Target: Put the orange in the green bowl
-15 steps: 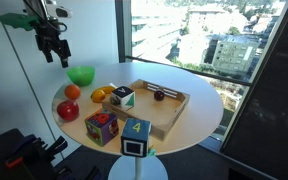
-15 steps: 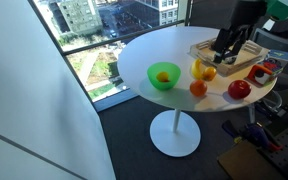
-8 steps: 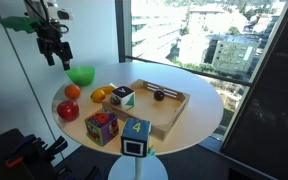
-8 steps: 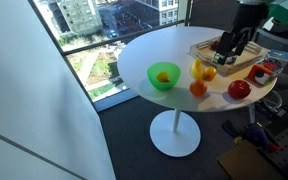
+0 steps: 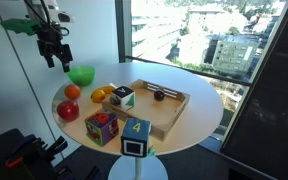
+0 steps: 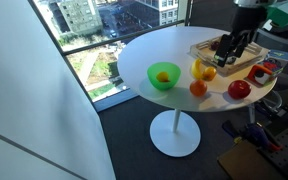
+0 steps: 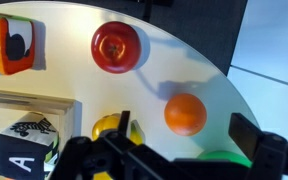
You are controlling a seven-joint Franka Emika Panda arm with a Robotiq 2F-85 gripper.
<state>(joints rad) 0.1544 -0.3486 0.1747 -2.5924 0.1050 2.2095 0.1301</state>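
Note:
The orange [image 7: 185, 113] lies on the round white table between the red apple [image 7: 116, 46] and the green bowl [image 7: 224, 157], whose rim shows at the bottom edge of the wrist view. In both exterior views the orange [image 5: 72, 92] [image 6: 198, 88] sits beside the green bowl [image 5: 81, 75] [image 6: 163, 76]. A small yellow-orange spot shows inside the bowl. My gripper [image 7: 184, 128] [image 5: 56, 62] [image 6: 231, 52] hangs open and empty in the air, well above the orange and touching nothing.
A paler yellow fruit [image 5: 102, 96] lies next to a wooden tray [image 5: 174, 110] holding a block and a small dark fruit. Two picture blocks [image 5: 102, 127] [image 5: 136, 129] stand at the table's front. Tall windows flank the table [image 5: 199, 105].
The gripper has shifted only slightly above the table. The fruits, bowl and blocks have not moved.

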